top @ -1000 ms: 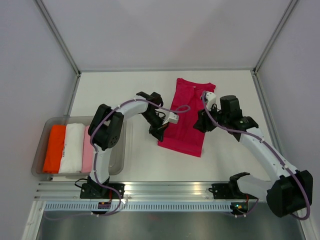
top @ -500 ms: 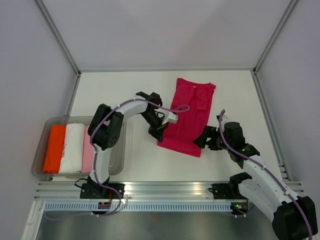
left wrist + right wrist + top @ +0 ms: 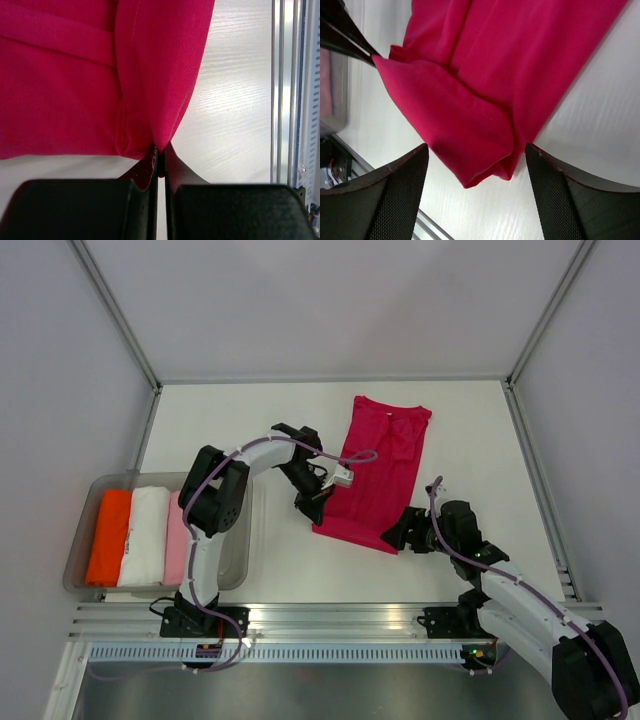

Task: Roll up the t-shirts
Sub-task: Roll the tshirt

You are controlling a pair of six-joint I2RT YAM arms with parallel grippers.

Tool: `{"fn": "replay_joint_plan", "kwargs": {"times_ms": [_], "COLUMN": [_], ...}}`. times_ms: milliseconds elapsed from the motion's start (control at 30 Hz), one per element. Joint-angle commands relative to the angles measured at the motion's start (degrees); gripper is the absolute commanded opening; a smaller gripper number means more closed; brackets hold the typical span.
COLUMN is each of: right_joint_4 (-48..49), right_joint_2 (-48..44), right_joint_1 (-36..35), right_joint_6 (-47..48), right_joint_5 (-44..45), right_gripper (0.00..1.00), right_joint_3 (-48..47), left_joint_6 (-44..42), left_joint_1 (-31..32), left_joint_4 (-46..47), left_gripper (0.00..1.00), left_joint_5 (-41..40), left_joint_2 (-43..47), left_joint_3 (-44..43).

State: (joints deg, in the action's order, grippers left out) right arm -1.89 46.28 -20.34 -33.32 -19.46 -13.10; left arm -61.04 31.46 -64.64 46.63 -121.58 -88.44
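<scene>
The magenta-red t-shirt lies folded into a long strip on the white table, its near end lifted a little at the left corner. My left gripper is shut on that near left corner. My right gripper is open at the near right corner, with the cloth's corner between its two fingers and not pinched. The orange, white and pale pink t-shirts lie rolled side by side in the tray.
A clear plastic tray stands at the near left of the table. Aluminium rails run along the near edge. Frame posts and grey walls close in the left, right and back.
My right arm has swung from the shirt's right edge down to its near right corner. My left gripper has stayed shut on the near left corner.
</scene>
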Motion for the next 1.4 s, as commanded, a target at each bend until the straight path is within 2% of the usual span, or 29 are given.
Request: {"fn": "replay_joint_plan", "kwargs": {"times_ms": [0, 167, 267, 367, 400, 500, 533, 600, 733, 933, 1233, 1367], "right_joint_4": [5.32, 7.60, 7.60, 6.55, 6.64, 5.94, 4.89, 3.39, -0.65, -2.06, 0.92, -1.27], "right_joint_2": [-0.39, -2.26, -1.11, -1.28, -1.28, -1.19, -1.37, -2.51, -5.24, 0.73, 6.72, 8.21], "right_joint_1": [-3.38, -5.41, -6.20, -6.56, -6.56, -6.56, -6.56, -6.56, -6.65, -6.73, -5.68, -1.92], "right_joint_6": [-0.78, -0.26, 1.06, 1.86, 1.77, -0.41, -1.30, -3.32, -4.65, -8.51, -15.28, -15.81], "right_joint_5": [-0.48, 1.18, 2.23, 4.87, 5.40, 4.61, 3.22, 2.33, -0.83, -13.05, -11.30, -9.54], "right_gripper": [0.83, 0.79, 0.70, 0.52, 0.38, 0.17, 0.14, 0.02, 0.00, 0.00, 0.00, 0.00], "right_joint_3": [0.71, 3.61, 3.18, 2.56, 2.56, 2.99, 3.00, 3.08, 3.79, 3.35, 1.33, 0.97], "left_joint_6": [-2.33, -2.60, -2.60, -2.60, -2.60, -3.56, -4.09, -4.88, -5.93, -9.54, -5.06, -5.06], "left_joint_1": [-0.26, -0.26, -0.26, -0.26, -0.26, -0.26, -0.26, -0.26, -0.26, -0.17, -0.17, -0.26], "left_joint_4": [-1.54, -1.98, -2.15, -2.77, -3.12, -4.79, -5.31, -6.81, -9.09, -13.31, -12.70, -13.05], "left_gripper": [0.05, 0.05, 0.06, 0.06, 0.06, 0.06, 0.06, 0.06, 0.06, 0.09, 0.17, 0.17], "left_joint_5": [2.76, 3.12, 2.94, 2.85, 2.85, 2.85, 2.85, 2.85, 3.46, 3.47, 2.85, 0.31], "left_joint_2": [-0.41, -0.68, -0.94, -1.73, -1.91, -2.08, -2.08, -2.08, -2.08, -3.05, -6.74, -7.44], "left_joint_3": [-1.91, -1.99, -2.52, -3.84, -4.19, -4.98, -5.07, -4.90, -4.81, -4.98, -9.29, -9.20]}}
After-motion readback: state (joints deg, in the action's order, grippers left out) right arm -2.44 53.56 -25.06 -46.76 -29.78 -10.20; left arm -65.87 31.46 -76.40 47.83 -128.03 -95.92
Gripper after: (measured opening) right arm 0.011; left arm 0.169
